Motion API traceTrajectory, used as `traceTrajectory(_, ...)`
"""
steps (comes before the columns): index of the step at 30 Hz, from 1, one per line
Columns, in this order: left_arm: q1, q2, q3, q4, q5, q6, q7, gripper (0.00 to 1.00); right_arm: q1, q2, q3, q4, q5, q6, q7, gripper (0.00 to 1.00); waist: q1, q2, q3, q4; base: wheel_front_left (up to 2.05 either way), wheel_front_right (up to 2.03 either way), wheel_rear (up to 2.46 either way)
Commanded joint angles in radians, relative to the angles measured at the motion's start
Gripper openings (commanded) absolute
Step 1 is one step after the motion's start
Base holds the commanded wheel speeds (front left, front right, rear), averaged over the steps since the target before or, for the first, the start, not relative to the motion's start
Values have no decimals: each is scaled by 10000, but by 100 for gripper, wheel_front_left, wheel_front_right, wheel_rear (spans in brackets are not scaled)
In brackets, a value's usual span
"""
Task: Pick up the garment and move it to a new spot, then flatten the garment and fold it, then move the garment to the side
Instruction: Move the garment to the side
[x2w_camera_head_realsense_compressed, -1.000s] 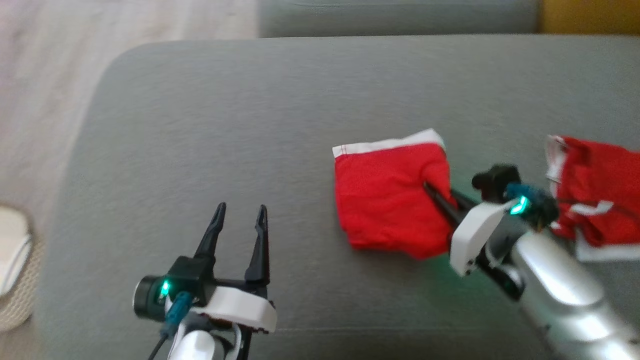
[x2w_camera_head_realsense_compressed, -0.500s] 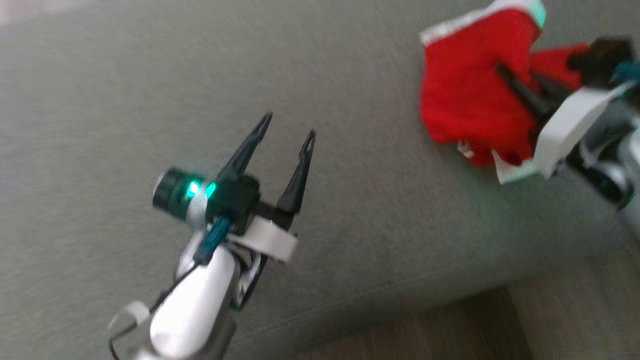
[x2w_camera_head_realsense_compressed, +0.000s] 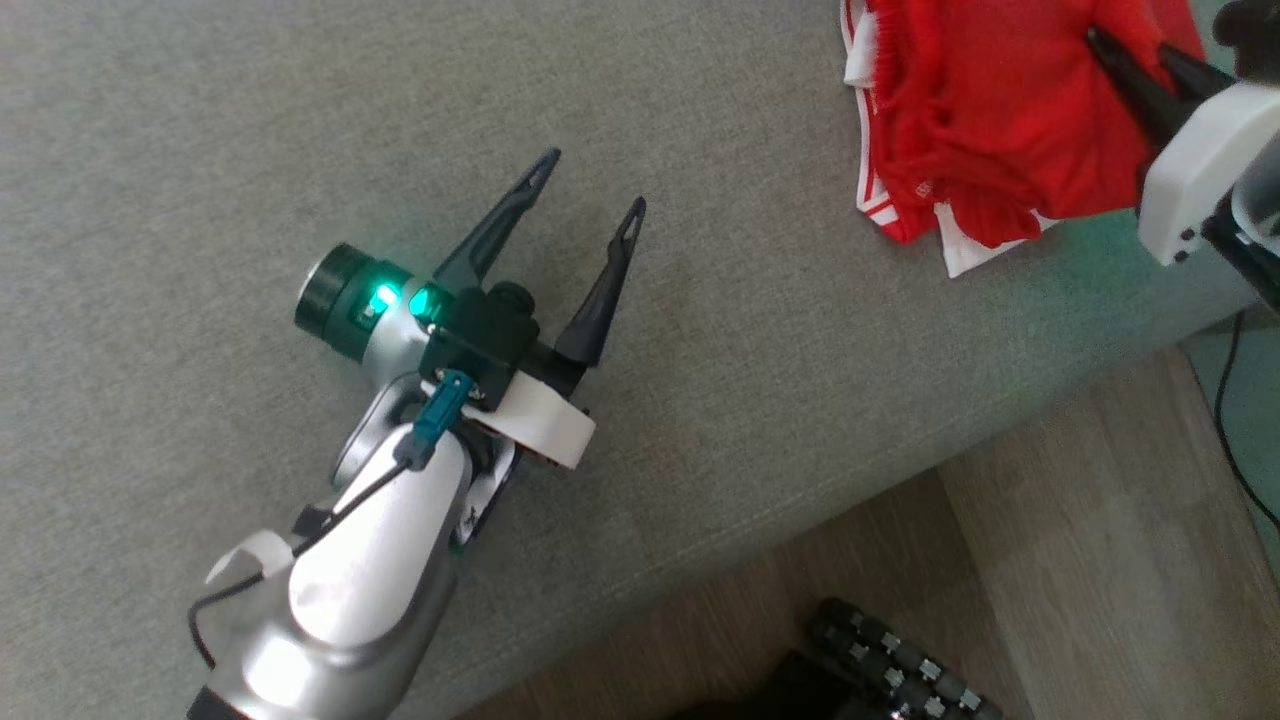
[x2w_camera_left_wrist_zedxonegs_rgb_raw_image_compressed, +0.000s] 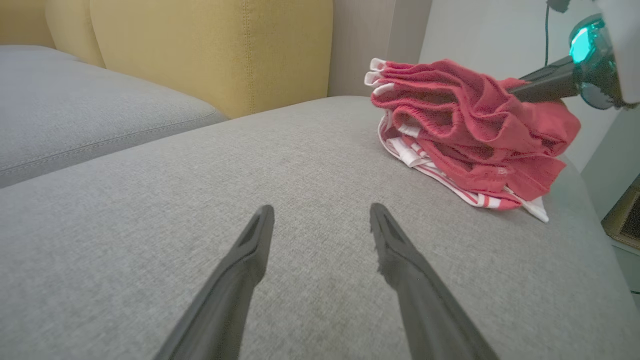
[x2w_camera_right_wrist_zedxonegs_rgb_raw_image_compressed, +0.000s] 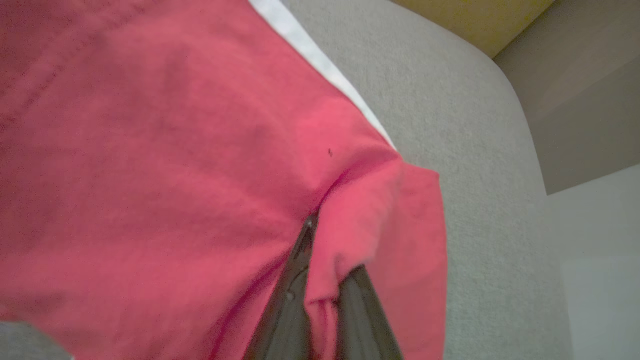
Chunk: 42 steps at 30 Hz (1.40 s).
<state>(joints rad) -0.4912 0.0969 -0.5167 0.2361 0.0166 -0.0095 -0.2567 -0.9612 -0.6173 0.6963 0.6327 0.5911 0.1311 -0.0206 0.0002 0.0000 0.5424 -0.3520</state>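
Observation:
The red garment (x2w_camera_head_realsense_compressed: 985, 105) is bunched at the right end of the grey sofa seat (x2w_camera_head_realsense_compressed: 250, 150). It rests on a second red garment with white stripes (x2w_camera_head_realsense_compressed: 893, 212). My right gripper (x2w_camera_head_realsense_compressed: 1132, 52) is shut on a fold of the red garment (x2w_camera_right_wrist_zedxonegs_rgb_raw_image_compressed: 175, 150), with cloth pinched between its dark fingers (x2w_camera_right_wrist_zedxonegs_rgb_raw_image_compressed: 287, 305). In the left wrist view the red garment (x2w_camera_left_wrist_zedxonegs_rgb_raw_image_compressed: 465, 125) sits in crumpled folds over the striped one (x2w_camera_left_wrist_zedxonegs_rgb_raw_image_compressed: 465, 196), and the right gripper's finger (x2w_camera_left_wrist_zedxonegs_rgb_raw_image_compressed: 540, 85) reaches in from the right. My left gripper (x2w_camera_head_realsense_compressed: 594, 183) hovers open over bare cushion, well left of the garment, with nothing between its fingertips (x2w_camera_left_wrist_zedxonegs_rgb_raw_image_compressed: 263, 216).
The seat's front edge (x2w_camera_head_realsense_compressed: 800, 520) drops to wooden floor (x2w_camera_head_realsense_compressed: 1080, 560). A dark wheeled part of my base (x2w_camera_head_realsense_compressed: 900, 665) and a black cable (x2w_camera_head_realsense_compressed: 1225, 400) lie down there. A yellow backrest (x2w_camera_left_wrist_zedxonegs_rgb_raw_image_compressed: 210, 45) and another grey cushion (x2w_camera_left_wrist_zedxonegs_rgb_raw_image_compressed: 75, 115) stand beyond the seat.
The head camera has swung, shifting the whole picture. The right gripper has carried the red garment rightward onto the striped red garment at the seat's end. The left gripper stays open.

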Motion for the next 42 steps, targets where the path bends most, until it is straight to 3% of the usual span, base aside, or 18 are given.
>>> traceTrajectory(1,-305,93,232,-324,-17,83,-51,100,-50,-511,78,43,-194,-4,-196,0,-2,0,192,-97,0,0,0)
traceTrajectory(9,-408,59,230,-371,-178,237,-51,100,-428,-430,-130,1111,-1197,-4,-910,0,-2,0,299,85,0,0,0)
traceTrajectory(11,-410,30,229,-385,-232,274,-51,100,-436,-275,-328,1358,-1313,-4,-1012,100,-2,0,249,155,0,0,0)
traceTrajectory(18,-181,-98,289,-469,-494,415,-51,100,-209,34,-825,1841,-1175,-4,-793,100,-2,0,-405,423,0,0,0)
traceTrajectory(27,538,-298,726,-742,-974,693,-51,100,-7,248,-1948,1335,-1753,-4,-1053,100,-2,0,-1819,1011,0,0,0)
traceTrajectory(38,2141,-450,1913,-1451,-1637,1262,-51,100,2525,2101,-3294,-1041,-2212,-4,-1545,100,-2,0,-3665,2438,0,0,0)
traceTrajectory(42,2777,-461,2414,-1742,-1972,1666,-51,100,3877,2803,-4420,-2025,-2702,-4,-2088,100,-2,0,-4116,2986,0,0,0)
